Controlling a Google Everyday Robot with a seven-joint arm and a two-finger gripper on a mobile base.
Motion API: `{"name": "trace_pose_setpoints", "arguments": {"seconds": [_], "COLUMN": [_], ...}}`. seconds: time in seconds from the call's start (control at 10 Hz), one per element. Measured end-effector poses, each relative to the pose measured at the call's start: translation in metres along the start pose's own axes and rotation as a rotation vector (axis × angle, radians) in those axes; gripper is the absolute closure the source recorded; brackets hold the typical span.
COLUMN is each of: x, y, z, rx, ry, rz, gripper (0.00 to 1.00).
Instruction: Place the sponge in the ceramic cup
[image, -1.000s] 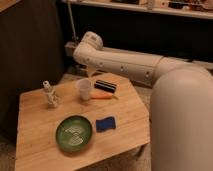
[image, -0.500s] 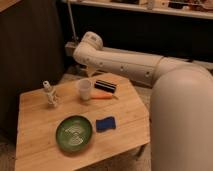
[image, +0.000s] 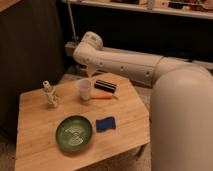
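Note:
The blue sponge (image: 105, 124) lies flat on the wooden table (image: 35, 135), right of a green plate. A pale cup (image: 84, 89) stands upright near the table's back edge. My white arm (image: 125, 65) reaches in from the right and bends at a rounded joint above the cup. The gripper (image: 105, 86) appears as the pale tip of the arm, just above the cup and well behind the sponge. It holds nothing that I can see.
A green plate (image: 74, 133) sits at the front middle. An orange stick-shaped item (image: 101, 96) lies beside the cup. A small pale bottle-like object (image: 49, 93) stands at the back left. My white body (image: 185, 125) fills the right side.

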Motion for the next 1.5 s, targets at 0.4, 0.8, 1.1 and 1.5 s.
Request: {"name": "trace_pose_setpoints", "arguments": {"seconds": [0.4,0.8,1.1,1.5], "x": [0.0,-0.006,-0.044,-0.12], "y": [0.0,0.004,0.033,0.051], "z": [0.0,-0.004,-0.017,-0.045], "rx": [0.0,0.055,0.166,0.347], "ry": [0.0,0.01,0.038,0.07], "rz": [0.0,-0.057,-0.098,-0.211], "gripper": [0.2,0.2,0.2,0.2]}}
